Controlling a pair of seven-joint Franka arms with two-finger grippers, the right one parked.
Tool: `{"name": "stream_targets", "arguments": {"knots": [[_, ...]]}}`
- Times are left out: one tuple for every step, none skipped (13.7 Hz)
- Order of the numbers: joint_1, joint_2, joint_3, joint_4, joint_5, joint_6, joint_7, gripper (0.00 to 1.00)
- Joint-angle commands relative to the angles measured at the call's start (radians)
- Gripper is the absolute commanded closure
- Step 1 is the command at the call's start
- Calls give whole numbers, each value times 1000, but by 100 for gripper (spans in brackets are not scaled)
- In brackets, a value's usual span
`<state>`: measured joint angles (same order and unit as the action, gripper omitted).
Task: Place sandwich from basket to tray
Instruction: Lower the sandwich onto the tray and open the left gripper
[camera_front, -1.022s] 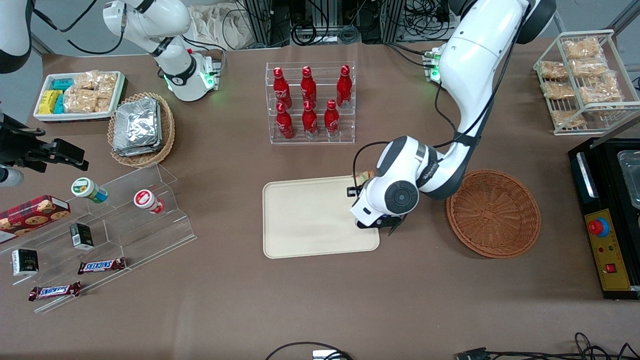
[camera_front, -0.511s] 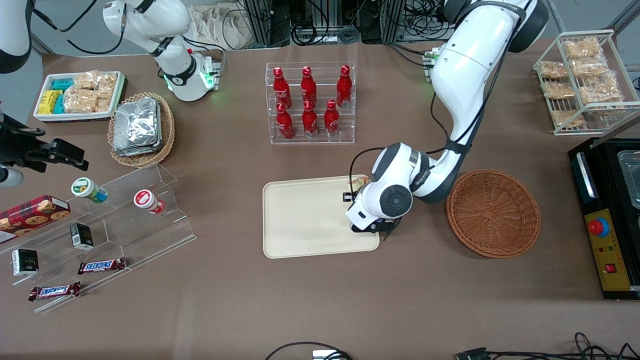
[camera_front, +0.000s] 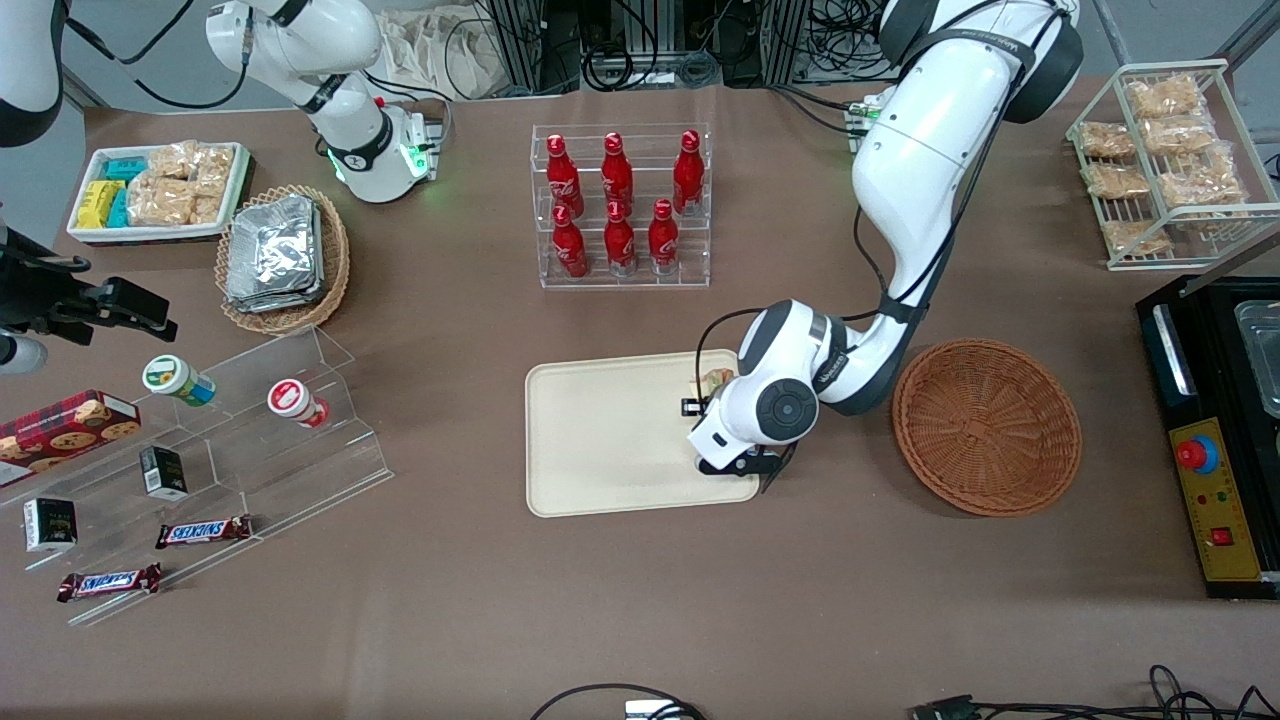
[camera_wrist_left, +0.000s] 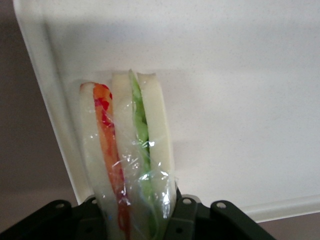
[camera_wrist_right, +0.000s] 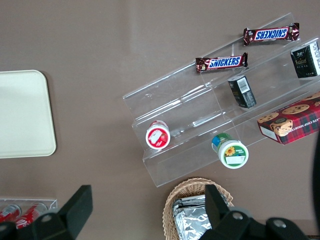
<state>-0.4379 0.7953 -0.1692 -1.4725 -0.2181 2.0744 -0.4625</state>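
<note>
Your left arm's gripper (camera_front: 706, 388) sits over the tray (camera_front: 600, 440), at the tray's end nearest the basket (camera_front: 986, 426). It is closed on the sandwich (camera_wrist_left: 127, 160), pinching the wrapped wedge at one end. In the wrist view the sandwich stands on edge: white bread layers, an orange-red strip, a green strip, clear film crinkled near the grip. Its free end points over the tray's cream surface, close to the raised rim (camera_wrist_left: 47, 95). You cannot tell whether it touches the tray. The basket holds nothing and sits on the brown table (camera_front: 640, 600), apart from the tray.
</note>
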Motion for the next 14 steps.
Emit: {"name": "stream_targets", "arguments": {"knots": [[-13,12,8,32,0,-4,1,0],[-15,12,8,34,0,-5,-4,0],[-15,12,8,34,0,-4,-10,0],[-15,12,8,34,0,-4,-10,0],[-15,10,8,34,0,-4,-10,0],[-15,8,8,34,-1,-5,-11,0],[-13,5,8,35,-7,-5,-13,0],[-10,-4,10,35,-9,-8,-16,0],[1,-24,10,37,-12,-13,-16,0],[19,-56,10,38,-17,-17,-15,0],[37,-92,11,37,-33,-26,-15,0],[57,-129,13,37,-43,-52,-15,0],[86,-174,13,37,-41,-91,-12,0],[116,-220,14,35,-41,-129,-7,0]]}}
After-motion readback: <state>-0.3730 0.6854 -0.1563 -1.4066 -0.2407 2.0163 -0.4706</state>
